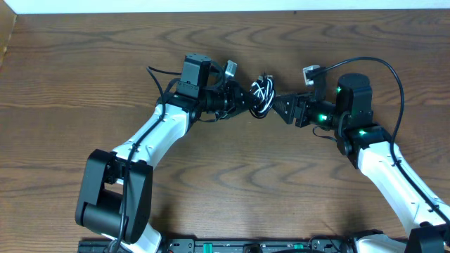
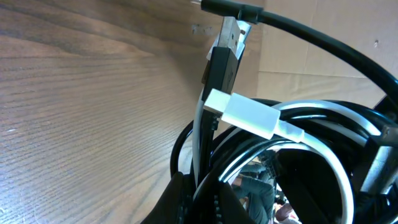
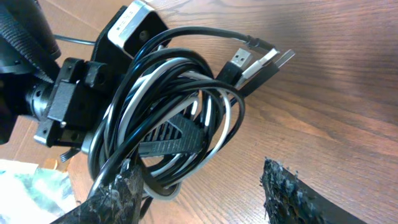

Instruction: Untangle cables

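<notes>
Even bright light, soft shadows; black cable (image 3: 205,31) glints (wrist views slightly soft).

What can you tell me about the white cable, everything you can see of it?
The white cable is a thin, smooth, flexible cord that looks like plastic. It is wound in several loops, interleaved with the black cable in one coiled bundle. Its rectangular white plug sticks out of the coil. A ribbed finger of the left gripper passes through the loops. The cable's other end also sticks out of the bundle.
</notes>
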{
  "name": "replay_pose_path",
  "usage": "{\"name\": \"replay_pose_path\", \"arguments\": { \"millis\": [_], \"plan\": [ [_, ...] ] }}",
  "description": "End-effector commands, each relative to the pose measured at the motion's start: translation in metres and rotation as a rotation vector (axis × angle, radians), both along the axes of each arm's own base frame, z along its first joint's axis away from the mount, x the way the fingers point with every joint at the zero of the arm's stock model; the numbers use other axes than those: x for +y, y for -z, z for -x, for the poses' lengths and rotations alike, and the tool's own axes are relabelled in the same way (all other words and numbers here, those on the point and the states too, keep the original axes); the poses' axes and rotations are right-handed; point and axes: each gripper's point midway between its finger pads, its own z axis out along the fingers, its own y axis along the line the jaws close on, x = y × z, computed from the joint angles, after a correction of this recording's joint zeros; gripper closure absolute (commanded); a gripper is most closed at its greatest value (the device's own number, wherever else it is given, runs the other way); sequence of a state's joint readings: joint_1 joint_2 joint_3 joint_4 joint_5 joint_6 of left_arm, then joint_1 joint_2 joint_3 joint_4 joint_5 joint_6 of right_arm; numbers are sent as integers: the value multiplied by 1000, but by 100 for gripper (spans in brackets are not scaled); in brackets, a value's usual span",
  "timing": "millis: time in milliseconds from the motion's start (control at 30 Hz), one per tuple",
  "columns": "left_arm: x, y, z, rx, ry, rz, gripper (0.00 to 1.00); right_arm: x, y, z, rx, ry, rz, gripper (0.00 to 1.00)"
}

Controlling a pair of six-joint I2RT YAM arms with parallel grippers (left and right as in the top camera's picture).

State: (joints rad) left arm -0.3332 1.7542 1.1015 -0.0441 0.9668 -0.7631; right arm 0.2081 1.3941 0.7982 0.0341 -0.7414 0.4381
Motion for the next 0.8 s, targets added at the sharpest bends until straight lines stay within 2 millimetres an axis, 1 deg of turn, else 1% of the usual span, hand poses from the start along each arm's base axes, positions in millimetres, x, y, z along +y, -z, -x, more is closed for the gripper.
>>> {"name": "replay_pose_path", "arguments": {
  "millis": [0, 167, 200, 233, 400, 500, 567, 633, 767],
  "plan": [
    [-3, -9, -1, -19, 7, 15, 93, 9, -9, 9, 4, -69, -44, 43],
    [-2, -10, -7, -50, -14, 5, 93, 9, -1, 16, 60, -76, -39, 44],
    [-1, -9, -9, -53, -24, -3, 93, 8, 1, 17, 72, -76, -36, 43],
    [1, -8, -11, -56, -35, -11, 93, 8, 2, 18, 74, -77, -33, 41],
    [11, -5, -20, -67, -70, -29, 92, 8, 4, 19, 68, -84, -23, 40],
    [9, -8, -17, -57, -54, -10, 93, 6, 5, 16, 55, -72, -5, 39],
    [4, -10, -11, -51, -24, 9, 93, 2, 7, 11, 47, -38, 17, 38],
    [-5, -12, -3, -47, 10, 21, 93, -5, 10, 0, 24, 22, 55, 38],
    [-9, -12, 0, -48, 22, 21, 93, -6, 11, 0, 25, 28, 59, 38]
  ]
}}
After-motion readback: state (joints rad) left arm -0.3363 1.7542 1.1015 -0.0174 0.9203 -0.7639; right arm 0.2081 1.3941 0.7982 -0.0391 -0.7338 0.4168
